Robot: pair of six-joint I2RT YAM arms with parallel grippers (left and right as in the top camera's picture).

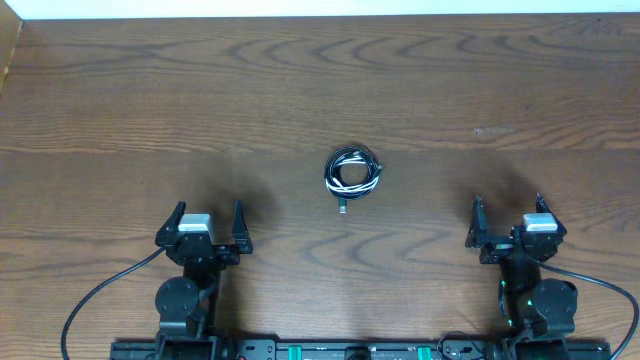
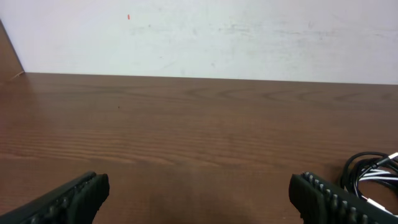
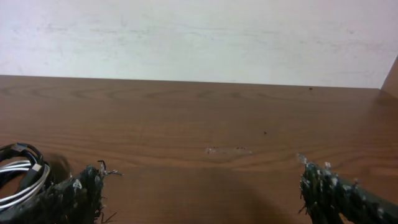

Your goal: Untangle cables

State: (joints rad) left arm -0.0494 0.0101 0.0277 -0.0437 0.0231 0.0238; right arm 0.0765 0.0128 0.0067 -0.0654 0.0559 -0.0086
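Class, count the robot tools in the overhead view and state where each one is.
2. The left tool is at the front left, the right tool at the front right, with the cables bundled between them, farther back. Both are open and empty; none appears hidden.

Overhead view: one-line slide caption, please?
Tangled cables lie untouched ahead of the open left gripper and open right gripper.

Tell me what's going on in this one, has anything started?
Nothing is being handled yet. The cables lie in one small tangled coil, black and white strands together, near the middle of the table. The left hand and the right hand are both open and empty, on either side of the coil, nearer the robot's base and clear of the coil. Untangling has not begun.
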